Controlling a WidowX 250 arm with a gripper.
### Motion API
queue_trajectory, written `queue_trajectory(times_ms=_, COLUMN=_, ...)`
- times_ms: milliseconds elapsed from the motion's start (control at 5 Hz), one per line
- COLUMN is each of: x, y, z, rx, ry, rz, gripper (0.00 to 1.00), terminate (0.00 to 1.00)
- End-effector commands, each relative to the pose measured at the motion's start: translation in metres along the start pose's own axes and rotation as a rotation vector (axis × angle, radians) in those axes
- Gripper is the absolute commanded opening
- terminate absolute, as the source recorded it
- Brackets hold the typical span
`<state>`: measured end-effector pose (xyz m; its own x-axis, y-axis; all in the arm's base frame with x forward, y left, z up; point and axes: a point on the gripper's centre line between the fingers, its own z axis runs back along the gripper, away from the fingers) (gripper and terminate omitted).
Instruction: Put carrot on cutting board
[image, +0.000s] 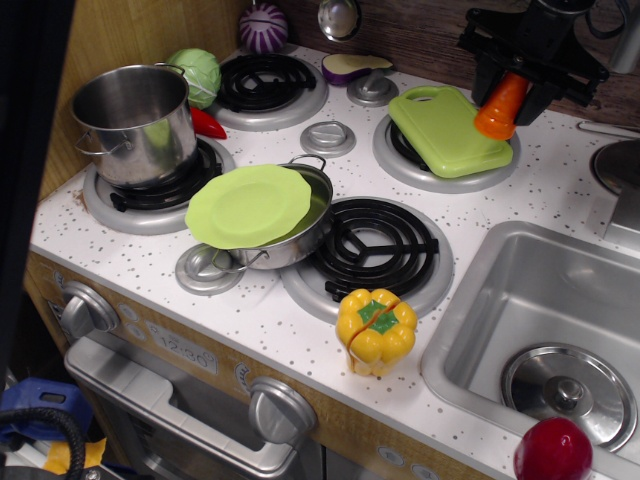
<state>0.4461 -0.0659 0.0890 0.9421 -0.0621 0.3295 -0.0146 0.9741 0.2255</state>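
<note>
The black gripper (508, 95) is at the back right, shut on the orange carrot (499, 109). It holds the carrot tilted in the air, wide end down, above the right edge of the light-green cutting board (443, 131). The board lies flat on the back right burner, its handle hole toward the back. The carrot's narrow end is hidden between the fingers.
A round light-green plate (248, 206) rests on a small pan at the centre. A steel pot (136, 121) stands at the left. A yellow pepper (375, 329) sits near the front edge. The sink (500, 300) with a red ball (553, 450) is at the right.
</note>
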Motion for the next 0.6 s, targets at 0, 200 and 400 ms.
queue_trajectory(times_ms=0, x=0.012, y=0.035, z=-0.001, rx=0.003, ry=-0.087, rz=0.039, gripper=0.00, terminate=0.00)
queue_trajectory(times_ms=200, x=0.009, y=0.045, z=-0.012, rx=-0.007, ry=-0.104, rz=0.025, gripper=0.00, terminate=0.00)
queue_trajectory(times_ms=400, x=0.009, y=0.045, z=-0.023, rx=-0.029, ry=-0.124, rz=0.026, gripper=0.00, terminate=1.00)
